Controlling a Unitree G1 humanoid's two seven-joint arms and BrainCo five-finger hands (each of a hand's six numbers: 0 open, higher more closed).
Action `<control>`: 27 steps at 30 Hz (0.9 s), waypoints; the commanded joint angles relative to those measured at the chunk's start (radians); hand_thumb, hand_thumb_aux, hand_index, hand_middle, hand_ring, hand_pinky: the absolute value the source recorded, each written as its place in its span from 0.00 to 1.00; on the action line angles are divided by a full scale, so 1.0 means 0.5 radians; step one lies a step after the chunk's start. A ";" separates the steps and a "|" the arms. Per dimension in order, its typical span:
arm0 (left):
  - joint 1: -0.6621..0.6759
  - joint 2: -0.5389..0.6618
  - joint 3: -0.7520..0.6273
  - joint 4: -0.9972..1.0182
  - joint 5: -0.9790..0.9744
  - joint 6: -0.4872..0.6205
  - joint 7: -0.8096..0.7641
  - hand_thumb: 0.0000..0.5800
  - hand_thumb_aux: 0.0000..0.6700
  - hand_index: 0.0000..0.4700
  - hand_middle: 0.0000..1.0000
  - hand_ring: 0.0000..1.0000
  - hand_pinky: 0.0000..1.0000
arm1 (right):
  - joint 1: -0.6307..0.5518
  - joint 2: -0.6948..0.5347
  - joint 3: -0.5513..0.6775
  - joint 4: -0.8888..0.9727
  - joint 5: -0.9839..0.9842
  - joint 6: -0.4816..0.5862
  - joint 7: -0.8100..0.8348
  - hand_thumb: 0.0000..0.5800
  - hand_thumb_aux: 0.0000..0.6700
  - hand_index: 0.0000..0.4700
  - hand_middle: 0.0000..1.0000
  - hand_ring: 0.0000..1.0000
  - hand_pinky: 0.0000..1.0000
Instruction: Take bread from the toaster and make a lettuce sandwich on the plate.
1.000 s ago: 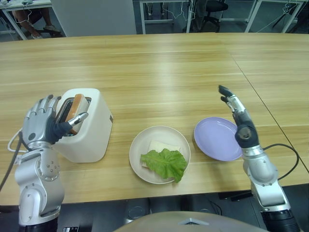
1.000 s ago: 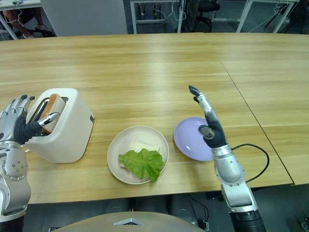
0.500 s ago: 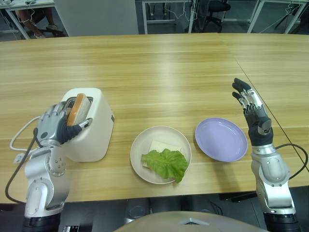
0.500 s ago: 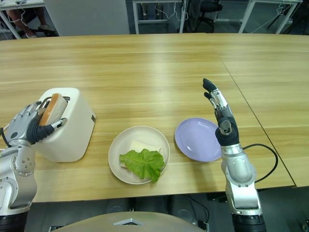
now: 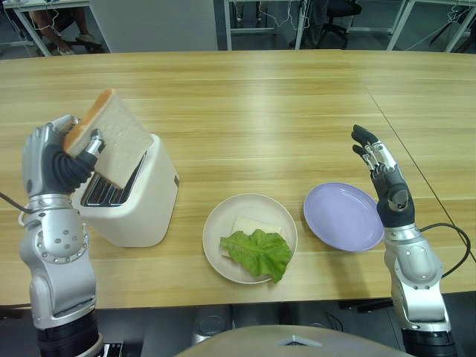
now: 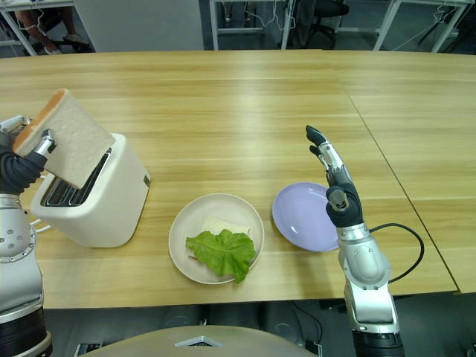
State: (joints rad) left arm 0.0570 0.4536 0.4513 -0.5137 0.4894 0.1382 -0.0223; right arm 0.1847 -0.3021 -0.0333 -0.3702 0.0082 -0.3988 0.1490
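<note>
Left arm: comes up from 7 o'clock, forearm near upright.
Left hand (image 5: 50,160): at 9 o'clock, held high, fingers curled around a bread slice (image 5: 113,145), thumb against it.
Right arm: comes up from 5 o'clock, forearm upright.
Right hand (image 5: 383,182): at 3 o'clock, fingers straight, tips toward 11 o'clock, holding nothing.

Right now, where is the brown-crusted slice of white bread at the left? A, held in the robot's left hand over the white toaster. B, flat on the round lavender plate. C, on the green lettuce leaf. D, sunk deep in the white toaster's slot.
A: the left hand grips the bread slice, tilted, up over the white toaster.
</note>
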 commanded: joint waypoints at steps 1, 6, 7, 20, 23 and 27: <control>-0.054 -0.001 0.090 -0.126 -0.121 -0.087 0.046 1.00 1.00 0.98 1.00 1.00 1.00 | 0.014 -0.015 0.014 0.008 -0.088 -0.052 0.042 0.00 0.00 0.00 0.00 0.00 0.00; -0.142 -0.024 0.011 -0.376 -0.409 -0.048 -0.112 1.00 1.00 0.98 1.00 1.00 1.00 | 0.017 -0.085 0.012 0.041 -0.437 -0.299 0.017 0.00 0.00 0.00 0.00 0.00 0.00; -0.148 -0.036 -0.047 -0.427 -0.462 -0.016 -0.160 1.00 1.00 0.98 1.00 1.00 1.00 | 0.014 -0.111 -0.005 0.057 -0.547 -0.373 -0.009 0.00 0.00 0.00 0.00 0.00 0.00; 0.270 -0.331 -1.176 -0.286 -0.562 0.362 -0.468 1.00 1.00 0.98 1.00 1.00 1.00 | 0.109 -0.510 -0.123 0.160 -1.754 -1.182 -0.502 0.00 0.00 0.00 0.00 0.00 0.00; 0.327 -0.422 -1.246 -0.154 -0.605 0.379 -0.423 1.00 1.00 0.98 1.00 1.00 1.00 | 0.132 -0.553 -0.062 0.185 -1.856 -1.223 -0.523 0.00 0.00 0.00 0.00 0.00 0.00; 0.414 -0.550 -1.341 -0.010 -0.588 0.363 -0.345 1.00 1.00 0.98 1.00 1.00 1.00 | 0.118 -0.595 0.047 0.228 -1.933 -1.220 -0.500 0.00 0.00 0.00 0.00 0.00 0.00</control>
State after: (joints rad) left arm 0.2485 0.1904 -0.1916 -0.5615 0.1908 0.3131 -0.2148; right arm 0.2441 -0.5869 -0.0344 -0.2797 -0.9303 -1.0088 -0.1083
